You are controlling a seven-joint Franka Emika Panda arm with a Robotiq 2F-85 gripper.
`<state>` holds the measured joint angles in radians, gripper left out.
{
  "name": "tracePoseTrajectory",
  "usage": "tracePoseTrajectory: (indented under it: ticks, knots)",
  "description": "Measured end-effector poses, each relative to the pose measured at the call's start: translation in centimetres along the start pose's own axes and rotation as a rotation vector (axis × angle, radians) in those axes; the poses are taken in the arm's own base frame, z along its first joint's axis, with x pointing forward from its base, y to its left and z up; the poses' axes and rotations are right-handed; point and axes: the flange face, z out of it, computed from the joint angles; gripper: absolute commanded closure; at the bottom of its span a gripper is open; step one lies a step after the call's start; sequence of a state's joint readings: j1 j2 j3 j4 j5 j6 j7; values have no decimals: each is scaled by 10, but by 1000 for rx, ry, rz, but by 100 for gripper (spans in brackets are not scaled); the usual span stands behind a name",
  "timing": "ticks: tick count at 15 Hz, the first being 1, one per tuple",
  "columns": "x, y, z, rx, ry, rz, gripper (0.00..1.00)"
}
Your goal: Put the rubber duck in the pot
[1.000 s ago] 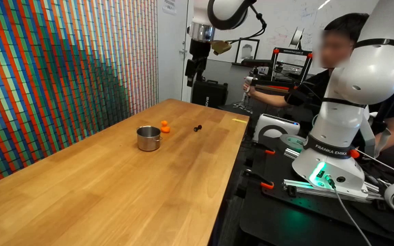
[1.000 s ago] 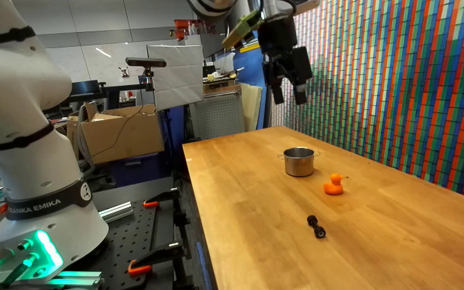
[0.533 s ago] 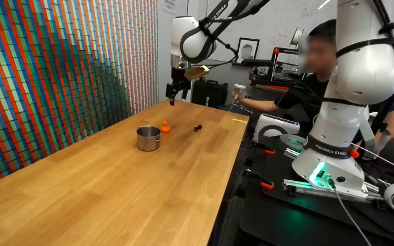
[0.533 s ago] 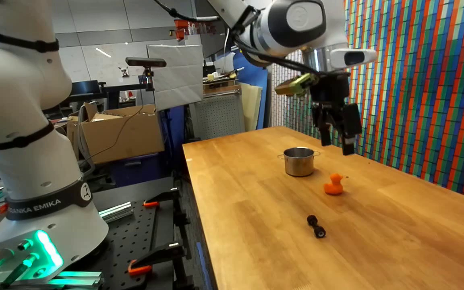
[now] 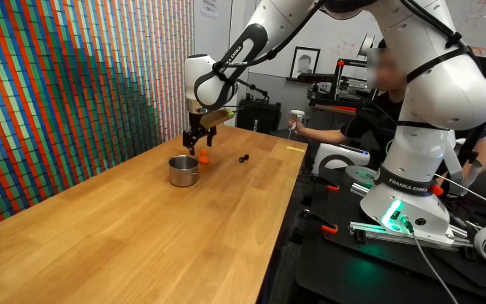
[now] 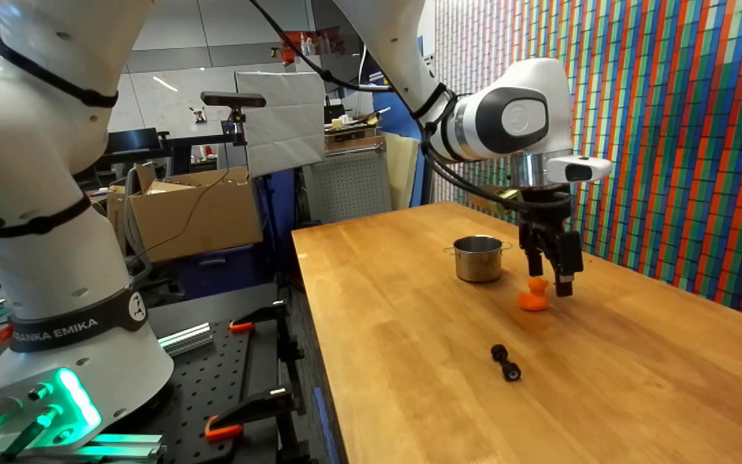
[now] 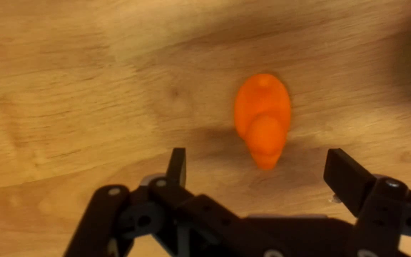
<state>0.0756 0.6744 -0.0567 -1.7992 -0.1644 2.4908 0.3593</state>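
The orange rubber duck (image 5: 203, 159) stands upright on the wooden table; it also shows in an exterior view (image 6: 533, 300) and near the centre of the wrist view (image 7: 262, 103). The silver metal pot (image 5: 183, 174) stands close to the duck, and it also shows in an exterior view (image 6: 478, 264). My gripper (image 5: 201, 147) points down just above the duck, as an exterior view (image 6: 549, 283) also shows. In the wrist view the gripper (image 7: 256, 150) is open and empty. Its fingertips are wide apart, with the duck's head and beak roughly between them, not touching.
A small dark dumbbell-shaped object (image 5: 244, 158) lies on the table (image 5: 150, 236), also in an exterior view (image 6: 505, 363). A colourful patterned wall (image 5: 99, 84) runs along the table's far side. A person (image 5: 331, 136) holding a controller is behind the arm.
My arm has moved over the table and down, bringing the open gripper from high above to just over the duck. The duck, pot and dark object have not moved.
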Motion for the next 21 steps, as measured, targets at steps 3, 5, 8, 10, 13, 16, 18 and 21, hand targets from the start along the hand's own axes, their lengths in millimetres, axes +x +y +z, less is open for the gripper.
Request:
tracePoseTrajectory:
  ticks: [3,5,8,10,13,16,18,21]
  knots:
    - [1,-3,12,-2,-45,23,0]
    - [-1,4,15,-17,-80,38,0]
    - [-2,17,18,-38,-104,57,34]
    - [-3,19,20,-41,-105,61,51]
    - [-8,17,24,-35,-117,67,76]
    - [-12,18,27,-21,-132,89,83]
    - [-11,19,25,-14,-134,101,83]
    - [-1,20,3,12,-109,120,83]
